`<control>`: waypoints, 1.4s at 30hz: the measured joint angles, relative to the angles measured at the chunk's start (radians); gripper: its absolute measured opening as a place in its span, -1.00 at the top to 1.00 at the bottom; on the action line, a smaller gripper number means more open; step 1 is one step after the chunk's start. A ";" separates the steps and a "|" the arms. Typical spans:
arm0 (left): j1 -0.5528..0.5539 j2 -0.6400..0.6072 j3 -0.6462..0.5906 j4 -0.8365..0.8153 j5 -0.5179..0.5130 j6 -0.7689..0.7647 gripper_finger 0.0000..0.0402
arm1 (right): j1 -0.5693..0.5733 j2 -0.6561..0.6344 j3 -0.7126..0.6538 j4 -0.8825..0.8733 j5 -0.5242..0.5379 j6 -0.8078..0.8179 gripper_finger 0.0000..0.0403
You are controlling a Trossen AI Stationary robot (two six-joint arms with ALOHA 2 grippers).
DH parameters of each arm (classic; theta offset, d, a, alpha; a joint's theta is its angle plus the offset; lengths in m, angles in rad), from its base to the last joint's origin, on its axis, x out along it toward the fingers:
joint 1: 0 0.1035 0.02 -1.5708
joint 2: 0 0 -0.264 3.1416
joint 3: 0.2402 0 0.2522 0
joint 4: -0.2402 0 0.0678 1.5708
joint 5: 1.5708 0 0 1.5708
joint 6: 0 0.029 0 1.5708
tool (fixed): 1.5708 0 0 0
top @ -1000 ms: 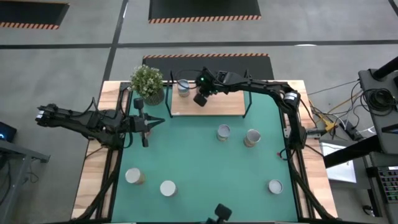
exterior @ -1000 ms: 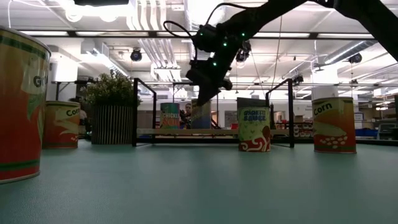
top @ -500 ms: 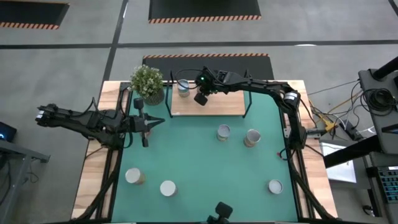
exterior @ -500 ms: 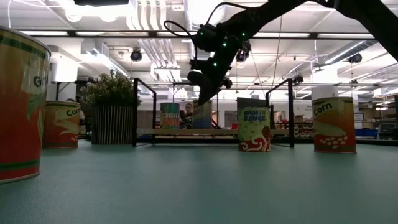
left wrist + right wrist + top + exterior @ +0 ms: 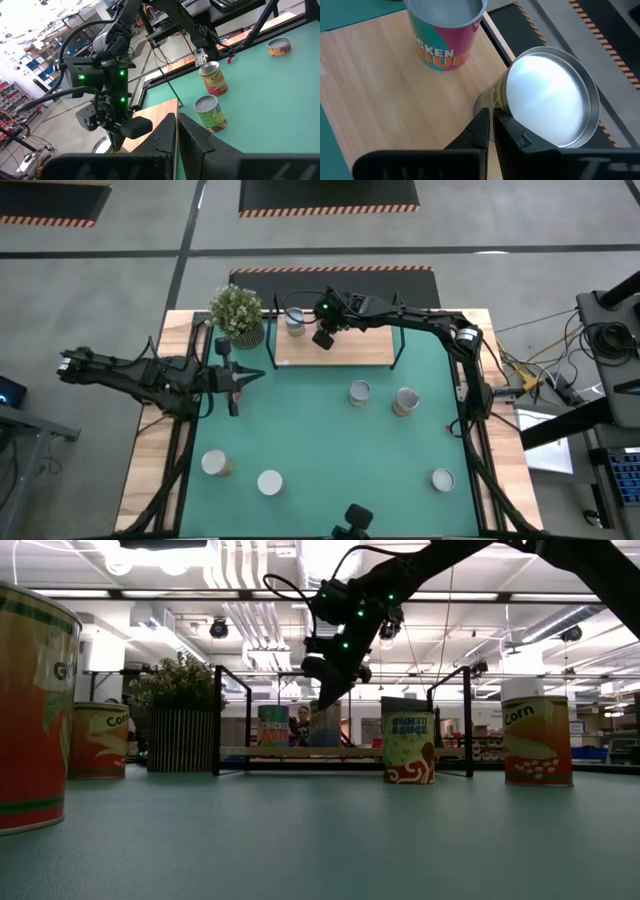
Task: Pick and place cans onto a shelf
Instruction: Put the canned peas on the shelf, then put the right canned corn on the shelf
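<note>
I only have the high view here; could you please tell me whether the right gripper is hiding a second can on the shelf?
Observer: Yes. The right wrist view shows a second can, silver top up, on the shelf near the teal-and-pink can.
Operator: Thank you. Is the right gripper holding it?
Observer: No. The right gripper has its fingers together beside that can, not around it.
Operator: And the left gripper, please?
Observer: The left wrist view shows the left gripper shut and holding nothing.
</note>
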 joint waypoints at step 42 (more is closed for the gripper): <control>-0.040 0.192 -0.091 0.305 0.315 -0.360 1.00 | 0.566 -0.545 -0.697 0.535 0.016 -0.066 0.94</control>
